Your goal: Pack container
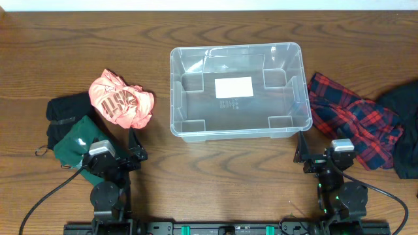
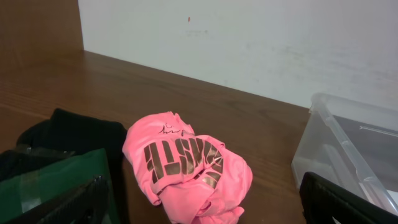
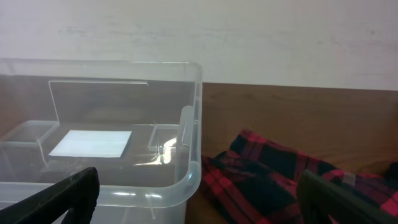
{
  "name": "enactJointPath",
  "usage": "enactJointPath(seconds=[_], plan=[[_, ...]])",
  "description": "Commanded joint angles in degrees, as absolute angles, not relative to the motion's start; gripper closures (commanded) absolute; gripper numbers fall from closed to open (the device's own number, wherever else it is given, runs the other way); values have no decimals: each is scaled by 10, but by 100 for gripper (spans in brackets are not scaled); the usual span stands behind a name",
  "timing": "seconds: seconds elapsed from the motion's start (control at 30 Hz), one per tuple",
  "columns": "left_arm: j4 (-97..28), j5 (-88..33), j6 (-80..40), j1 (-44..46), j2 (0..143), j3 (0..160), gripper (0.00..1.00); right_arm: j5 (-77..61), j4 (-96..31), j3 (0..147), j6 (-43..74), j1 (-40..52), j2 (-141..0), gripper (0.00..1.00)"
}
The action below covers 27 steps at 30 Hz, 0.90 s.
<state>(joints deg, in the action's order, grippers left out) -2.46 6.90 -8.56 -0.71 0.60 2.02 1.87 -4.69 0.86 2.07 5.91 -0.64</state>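
Observation:
The clear plastic container (image 1: 238, 130) stands empty at the table's middle, a white label on its bottom; it also shows in the right wrist view (image 3: 186, 155) and the left wrist view (image 2: 348, 143). My left gripper (image 1: 127, 153) is open and empty, just in front of a crumpled pink garment (image 1: 121, 99), which also shows in the left wrist view (image 2: 186, 165). My right gripper (image 1: 313, 155) is open and empty near the container's front right corner, next to a red-and-black plaid garment (image 1: 356, 121), which also shows in the right wrist view (image 3: 273, 171).
A black garment (image 1: 65, 108) and a dark green garment (image 1: 78, 140) lie at the left, beside the pink one. Another black garment (image 1: 405, 127) lies at the far right edge. A white wall (image 2: 249, 37) stands behind the table.

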Motion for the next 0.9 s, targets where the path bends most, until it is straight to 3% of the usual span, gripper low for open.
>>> enactJointPath(seconds=[0.0, 0.87], plan=[[-33, 86, -76, -11, 7, 2, 2, 17, -47, 6, 12, 63, -3, 1], [-29, 108, -76, -11, 8, 2, 2, 10, -37, 6, 13, 63, -3, 1]])
